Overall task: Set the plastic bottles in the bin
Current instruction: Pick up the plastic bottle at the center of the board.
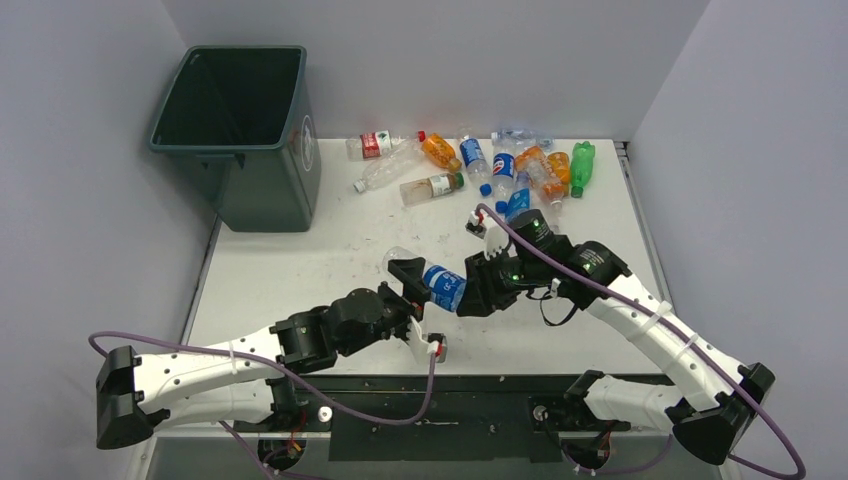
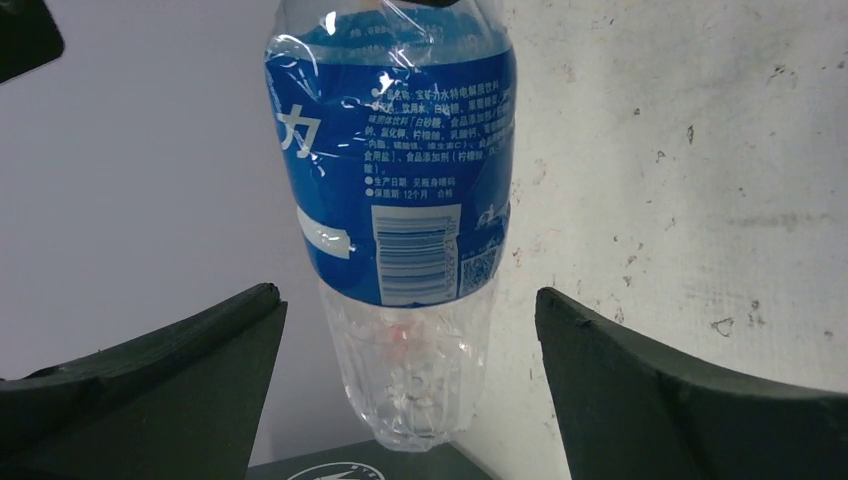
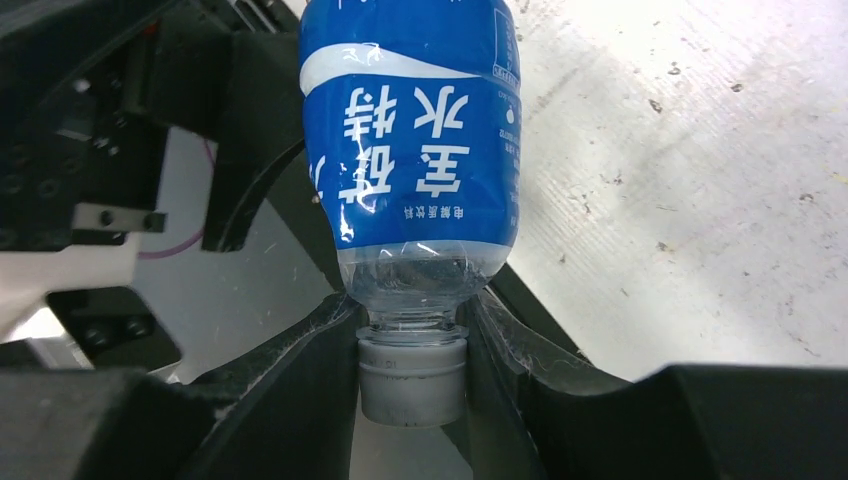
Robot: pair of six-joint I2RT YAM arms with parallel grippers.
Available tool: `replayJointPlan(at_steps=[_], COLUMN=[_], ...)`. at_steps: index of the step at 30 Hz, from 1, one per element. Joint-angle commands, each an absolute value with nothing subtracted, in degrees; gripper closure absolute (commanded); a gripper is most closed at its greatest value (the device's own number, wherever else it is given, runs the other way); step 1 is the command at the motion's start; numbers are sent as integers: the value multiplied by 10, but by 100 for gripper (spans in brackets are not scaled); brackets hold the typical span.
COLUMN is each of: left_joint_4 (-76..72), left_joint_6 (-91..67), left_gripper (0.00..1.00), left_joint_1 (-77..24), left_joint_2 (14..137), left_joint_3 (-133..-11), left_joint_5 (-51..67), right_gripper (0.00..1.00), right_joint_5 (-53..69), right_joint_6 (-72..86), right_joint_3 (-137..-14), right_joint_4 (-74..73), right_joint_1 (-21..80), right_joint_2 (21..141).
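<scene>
Near the middle of the table (image 1: 300,270), the two arms meet over one blue-labelled bottle (image 1: 443,285). The right gripper (image 3: 412,335) is closed on its neck and grey cap, one finger on each side, and holds it off the table.

The bottle's long axis runs from the cap at the near right to the clear base at the far left, so the base points at the left arm. The left gripper (image 2: 404,296) is spread as wide as it goes. It straddles the clear lower end, with a gap on each side and nothing gripped.

This looks like a handover. The relation that matters is that the body already lies between the left fingers, crosswise to them. The left jaws only need to close on the body below the label before the right lets go of the cap.

Further back, the other bottles (image 1: 500,165) lie scattered along the far edge, towards the right.

The bin (image 1: 265,190) stands open at the far left corner. It is on the left arm's side and well away from the right arm, so the left arm should be the one to carry the bottle there.
</scene>
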State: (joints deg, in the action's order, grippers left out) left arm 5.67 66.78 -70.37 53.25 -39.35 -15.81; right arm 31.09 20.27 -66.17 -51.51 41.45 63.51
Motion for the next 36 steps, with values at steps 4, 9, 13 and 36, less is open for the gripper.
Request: replayJointPlan(at_steps=[4, 9, 13, 36], left_joint_4=[19, -19, 21, -222], left_joint_6=[689, 669, 589, -143], left_gripper=[33, 66, 71, 77], left_joint_1=[-690, -687, -686, -505], left_joint_2=[568, 565, 570, 561], left_joint_3=[-433, -424, -454, -429], left_joint_5=[-153, -144, -133, 309], right_gripper=[95, 95, 29, 10], right_joint_5=[371, 389, 402, 208], right_joint_6=[187, 187, 198, 300], right_joint_3=[-713, -736, -744, -376], right_joint_4=[-530, -530, -496, 204], right_joint_1=[422, 423, 423, 424], right_joint_2=[627, 630, 618, 343])
